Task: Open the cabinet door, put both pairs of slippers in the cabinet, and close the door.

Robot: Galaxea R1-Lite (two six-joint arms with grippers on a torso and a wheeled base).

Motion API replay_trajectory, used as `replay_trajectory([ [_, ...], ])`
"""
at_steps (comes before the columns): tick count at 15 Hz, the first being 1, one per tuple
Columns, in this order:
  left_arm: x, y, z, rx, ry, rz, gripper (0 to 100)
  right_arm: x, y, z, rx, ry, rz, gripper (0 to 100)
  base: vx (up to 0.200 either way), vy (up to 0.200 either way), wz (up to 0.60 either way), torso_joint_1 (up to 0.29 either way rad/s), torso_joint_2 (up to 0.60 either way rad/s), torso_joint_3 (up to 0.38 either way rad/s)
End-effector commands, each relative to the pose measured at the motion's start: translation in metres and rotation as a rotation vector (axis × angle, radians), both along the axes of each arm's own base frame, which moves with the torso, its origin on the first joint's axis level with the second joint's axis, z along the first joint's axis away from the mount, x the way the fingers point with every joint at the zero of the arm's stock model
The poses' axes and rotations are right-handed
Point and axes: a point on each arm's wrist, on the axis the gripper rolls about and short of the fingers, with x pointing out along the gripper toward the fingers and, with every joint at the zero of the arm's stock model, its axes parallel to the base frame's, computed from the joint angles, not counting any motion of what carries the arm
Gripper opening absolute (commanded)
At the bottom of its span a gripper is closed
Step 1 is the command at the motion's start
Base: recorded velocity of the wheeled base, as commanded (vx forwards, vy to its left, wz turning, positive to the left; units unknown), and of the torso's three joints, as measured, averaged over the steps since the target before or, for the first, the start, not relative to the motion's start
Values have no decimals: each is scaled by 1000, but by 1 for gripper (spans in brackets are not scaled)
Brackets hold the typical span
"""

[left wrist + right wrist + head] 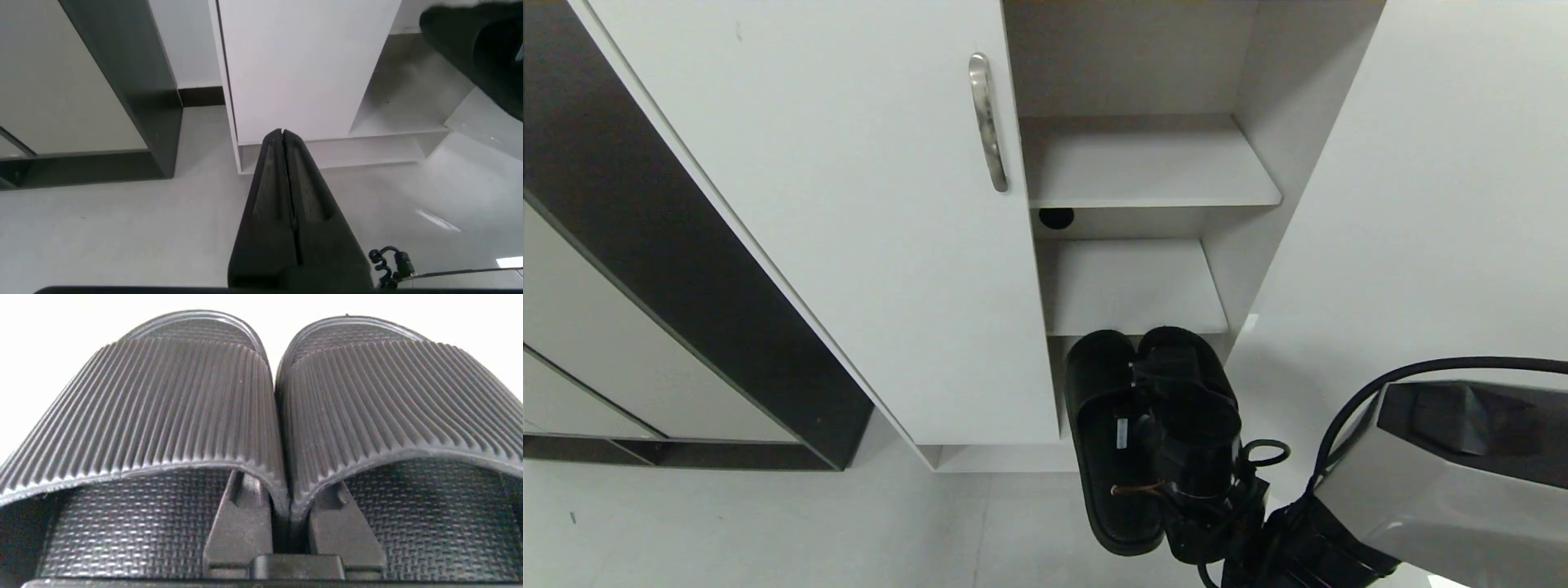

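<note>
A pair of black slippers (pixel 1107 441) hangs side by side in front of the open cabinet, toes toward the lower shelf (pixel 1131 286). My right gripper (pixel 1147 400) is shut on the two inner edges of the slippers (pixel 163 408). One finger (pixel 241 514) sits under each ribbed strap, and the right gripper (pixel 286 494) pinches the edges together. My left gripper (pixel 282 139) is shut with nothing in it, low over the floor and pointing at the closed left door (pixel 302 65). The slippers (pixel 482 41) show at the far corner of the left wrist view.
The right cabinet door (pixel 1421 204) stands open beside the slippers. The left door (pixel 849 204) is closed and has a metal handle (pixel 988 122). An upper shelf (pixel 1143 163) and the bottom compartment (pixel 400 122) are bare. A dark vertical panel (pixel 686 269) stands to the left, above grey floor (pixel 768 523).
</note>
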Motion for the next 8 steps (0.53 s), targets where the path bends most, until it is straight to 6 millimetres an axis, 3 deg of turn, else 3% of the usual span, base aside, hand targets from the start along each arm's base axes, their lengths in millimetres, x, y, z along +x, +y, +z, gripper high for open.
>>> replay_trajectory([
  [1, 0, 0, 0, -1, 1, 0, 0, 3, -7, -10, -50, -66, -34, 0, 0, 0, 0, 0, 0, 0],
  [8, 0, 0, 0, -3, 1, 0, 0, 9, -12, -16, -50, -66, -52, 0, 0, 0, 0, 0, 0, 0],
])
